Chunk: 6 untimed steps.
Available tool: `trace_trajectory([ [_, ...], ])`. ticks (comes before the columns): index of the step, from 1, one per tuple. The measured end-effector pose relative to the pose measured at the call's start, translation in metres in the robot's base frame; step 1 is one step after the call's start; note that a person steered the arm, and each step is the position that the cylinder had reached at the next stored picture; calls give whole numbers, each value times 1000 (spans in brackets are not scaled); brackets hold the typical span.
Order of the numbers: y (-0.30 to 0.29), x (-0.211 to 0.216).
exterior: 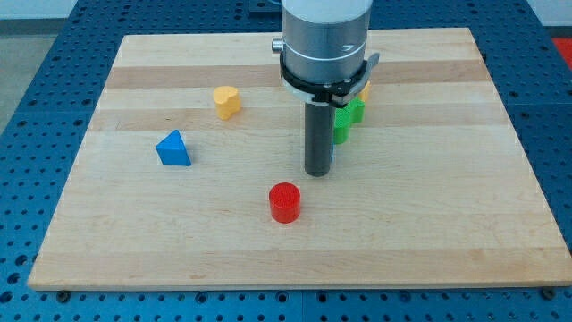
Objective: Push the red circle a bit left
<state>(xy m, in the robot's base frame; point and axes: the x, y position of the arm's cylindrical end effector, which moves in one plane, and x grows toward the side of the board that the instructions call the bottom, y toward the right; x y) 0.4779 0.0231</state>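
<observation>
The red circle (285, 202) is a short red cylinder on the wooden board (429, 224), a little below the board's middle. My tip (318, 173) is the lower end of the dark rod hanging from the grey arm. It stands just above and to the right of the red circle, with a small gap between them.
A blue triangle (174, 149) lies at the view's left. A yellow heart-like block (227, 101) lies above it towards the middle. A green block (348, 120) sits right behind the rod, partly hidden. A sliver of a yellow block (365, 91) shows beside the arm.
</observation>
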Motion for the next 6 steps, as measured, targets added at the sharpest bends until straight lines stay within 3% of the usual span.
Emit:
trace_trajectory([
  [6,-14,49],
])
